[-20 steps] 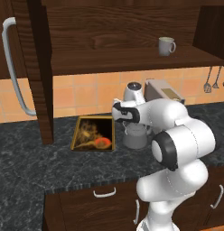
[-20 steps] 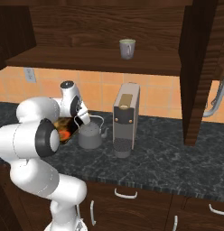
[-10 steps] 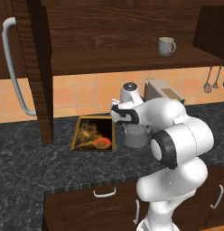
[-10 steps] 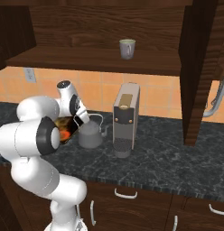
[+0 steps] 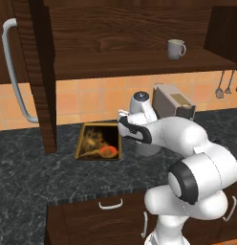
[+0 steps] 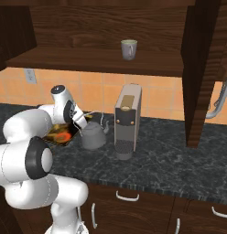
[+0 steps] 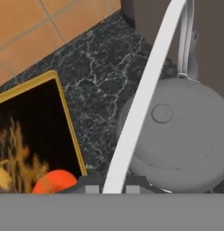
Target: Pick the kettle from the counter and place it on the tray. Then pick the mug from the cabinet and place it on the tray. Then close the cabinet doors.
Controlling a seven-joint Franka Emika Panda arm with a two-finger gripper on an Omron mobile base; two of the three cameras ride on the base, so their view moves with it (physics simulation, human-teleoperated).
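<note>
One kettle (image 6: 93, 135) hangs tilted just off the worktop (image 6: 170, 160), between one tray (image 5: 98, 141) and one coffee machine (image 6: 127, 119). The kettle is just beside the tray's gold rim and is not on it. In the hand view the kettle's thin arched handle (image 7: 145, 94) runs down between the two finger tips. The pincer (image 7: 110, 188) is clenched on this handle. One mug (image 6: 128, 49) stands upright on the shelf of the open cabinet (image 5: 139, 28), above the coffee machine. One cabinet door (image 5: 32, 72) hangs open at the left, with one long bar handle (image 5: 15, 72).
</note>
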